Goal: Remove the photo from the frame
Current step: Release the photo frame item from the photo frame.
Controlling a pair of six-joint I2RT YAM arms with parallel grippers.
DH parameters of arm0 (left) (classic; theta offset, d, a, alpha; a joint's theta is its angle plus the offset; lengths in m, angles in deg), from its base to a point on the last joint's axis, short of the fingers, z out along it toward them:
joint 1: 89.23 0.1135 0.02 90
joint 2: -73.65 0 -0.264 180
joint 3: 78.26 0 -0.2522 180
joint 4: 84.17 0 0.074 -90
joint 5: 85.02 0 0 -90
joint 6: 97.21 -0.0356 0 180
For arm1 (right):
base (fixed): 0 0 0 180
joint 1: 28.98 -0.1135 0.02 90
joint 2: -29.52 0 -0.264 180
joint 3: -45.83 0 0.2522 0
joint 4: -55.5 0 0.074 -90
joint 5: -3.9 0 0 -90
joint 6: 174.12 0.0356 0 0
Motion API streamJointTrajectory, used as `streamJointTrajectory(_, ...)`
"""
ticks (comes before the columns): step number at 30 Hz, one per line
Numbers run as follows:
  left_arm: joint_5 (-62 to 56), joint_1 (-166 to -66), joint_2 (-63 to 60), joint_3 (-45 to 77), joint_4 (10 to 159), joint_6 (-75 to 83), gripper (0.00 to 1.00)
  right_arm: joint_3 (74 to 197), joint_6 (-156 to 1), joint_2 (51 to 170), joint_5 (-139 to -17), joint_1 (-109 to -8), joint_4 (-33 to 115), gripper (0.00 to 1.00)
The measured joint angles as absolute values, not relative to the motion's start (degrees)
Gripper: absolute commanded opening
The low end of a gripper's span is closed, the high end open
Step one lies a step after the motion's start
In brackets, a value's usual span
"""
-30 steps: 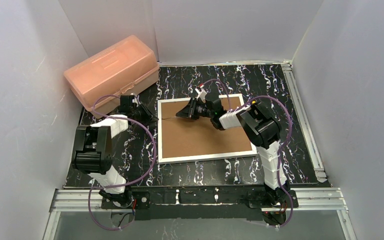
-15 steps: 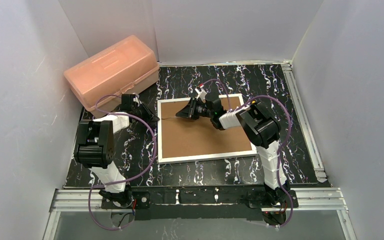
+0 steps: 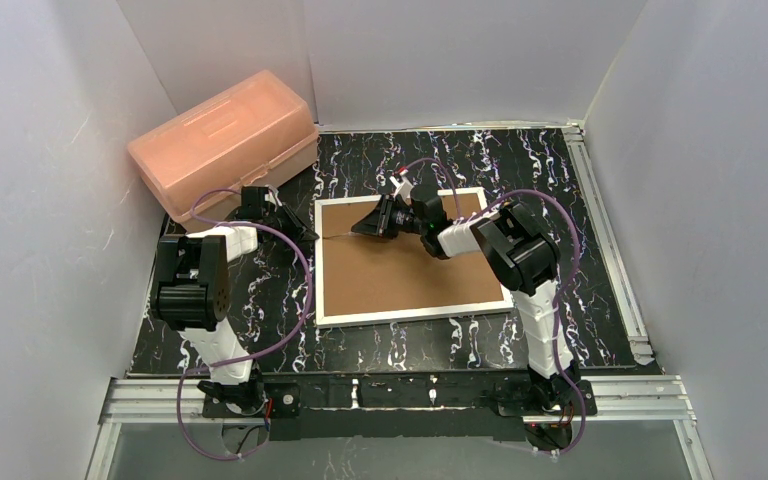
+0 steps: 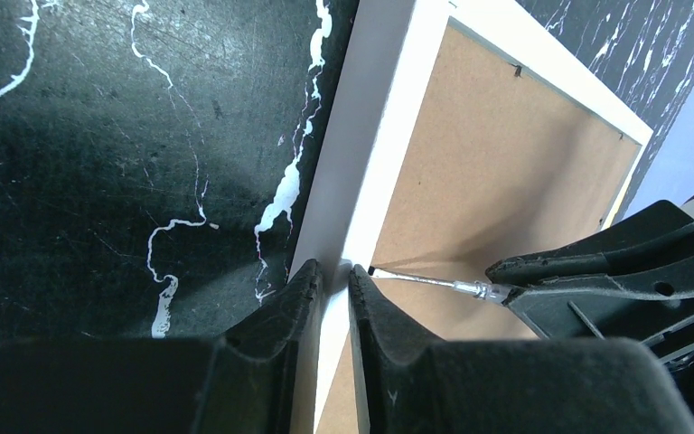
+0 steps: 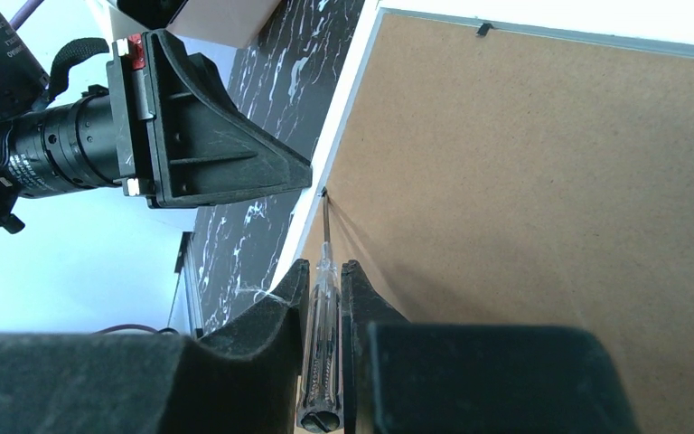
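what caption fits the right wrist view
Right gripper holds a screwdriver, its tip at the edge of the frame back.

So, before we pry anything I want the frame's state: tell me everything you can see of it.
The frame lies flat, back up, on the black marbled table: a thin white border around a brown fibreboard back, with small dark tabs at the edges. The left gripper rests its nearly closed fingertips against its left border. The right gripper holds a clear-handled screwdriver, tip at a tab on that same side. Its front faces down, unseen.
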State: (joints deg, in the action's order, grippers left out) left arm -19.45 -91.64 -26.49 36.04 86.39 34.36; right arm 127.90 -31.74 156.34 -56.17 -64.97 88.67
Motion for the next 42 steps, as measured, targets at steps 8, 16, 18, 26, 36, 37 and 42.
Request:
streamJointTrajectory(8, -19.9, -91.3, -27.0, 35.7, 86.7, 34.4, 0.12, 128.8, -31.6, 156.9, -56.1, -65.0, 88.7, 0.01)
streamJointTrajectory(16, -20.1, -91.2, -27.1, 35.6, 86.9, 34.4, 0.12, 129.3, -31.4, 157.4, -56.0, -65.0, 88.7, 0.01)
streamJointTrajectory(18, -20.1, -91.2, -27.1, 35.6, 87.0, 34.4, 0.12, 129.6, -31.4, 157.5, -56.1, -65.1, 88.6, 0.01)
streamJointTrajectory(26, -20.2, -91.1, -27.2, 35.6, 87.0, 34.7, 0.11, 130.0, -31.4, 157.5, -56.3, -65.4, 88.2, 0.01)
streamJointTrajectory(36, -20.0, -91.1, -27.2, 35.6, 87.2, 34.8, 0.11, 131.1, -32.3, 157.5, -56.5, -65.4, 86.2, 0.01)
streamJointTrajectory(37, -19.8, -91.1, -27.2, 35.6, 87.4, 34.8, 0.11, 131.5, -32.7, 157.5, -56.6, -65.4, 85.5, 0.01)
streamJointTrajectory(42, -19.2, -91.0, -27.2, 35.7, 88.1, 34.8, 0.11, 133.4, -34.9, 157.0, -57.6, -65.9, 81.7, 0.01)
